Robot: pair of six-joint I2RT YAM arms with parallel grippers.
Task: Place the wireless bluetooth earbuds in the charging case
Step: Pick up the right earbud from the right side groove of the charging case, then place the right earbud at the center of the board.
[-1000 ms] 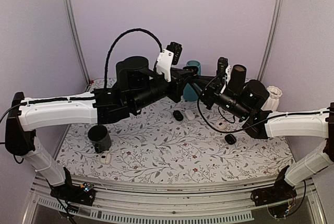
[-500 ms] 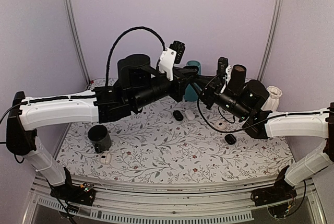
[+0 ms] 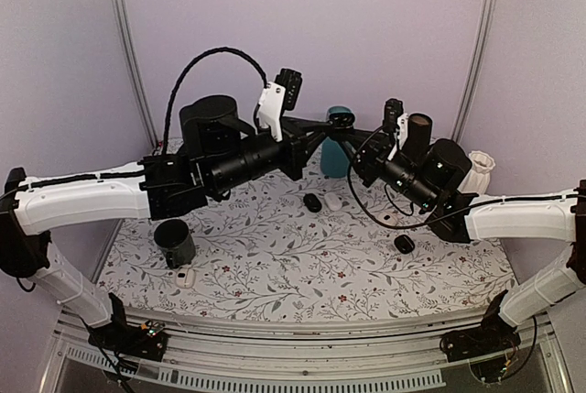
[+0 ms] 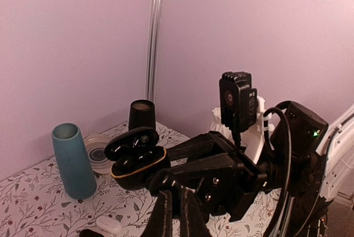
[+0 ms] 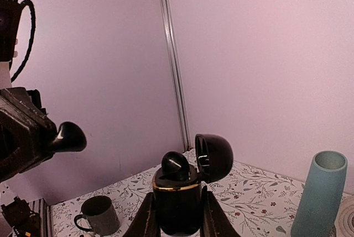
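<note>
My right gripper [image 5: 177, 217] is shut on the charging case [image 5: 176, 198] and holds it upright in the air with its lid [image 5: 214, 157] swung open. One black earbud [image 5: 176, 165] sits in the case top, sticking up. In the left wrist view the open case [image 4: 135, 162] shows a gold rim. My left gripper [image 4: 177, 193] is shut on a second small glossy earbud [image 4: 165, 180]. It hangs well to the left of the case in the right wrist view [image 5: 69, 136]. In the top view the grippers, left [image 3: 331, 124] and right [image 3: 352, 150], are close together above the table's back.
A teal vase [image 3: 337, 150], a dark cup [image 3: 417, 127] and a white vase [image 3: 479, 170] stand at the back. A black oval pod [image 3: 313, 201] and white pods [image 3: 332, 201] [image 3: 186, 278] lie on the floral cloth. A black mug [image 3: 174, 242] stands front left.
My left arm has drawn back to the left and its gripper has moved away from the case. My right arm has stayed still with the case.
</note>
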